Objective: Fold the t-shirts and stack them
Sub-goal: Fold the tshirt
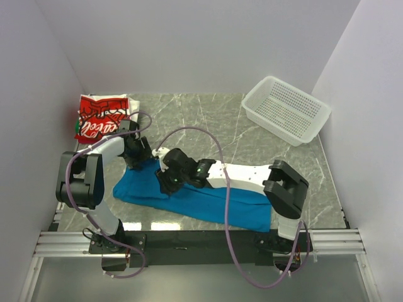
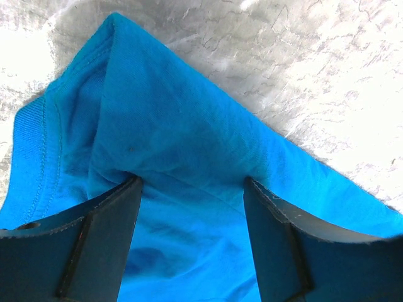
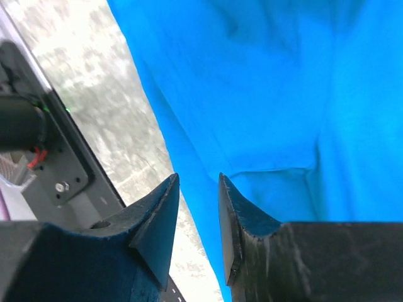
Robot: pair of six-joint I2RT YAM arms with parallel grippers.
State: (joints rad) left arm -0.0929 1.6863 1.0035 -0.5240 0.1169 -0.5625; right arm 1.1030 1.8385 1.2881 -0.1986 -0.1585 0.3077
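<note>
Left gripper wide open astride blue t-shirt ridge. Right gripper near-shut at shirt edge, hold unclear. Table alongside.

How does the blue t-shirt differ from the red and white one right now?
The blue t-shirt is plain; the red-and-white t-shirt carries white script. The blue t-shirt lies loosely spread along the near edge under the left tool; the red-and-white t-shirt sits folded in the far left corner. Both rest on the table.
</note>
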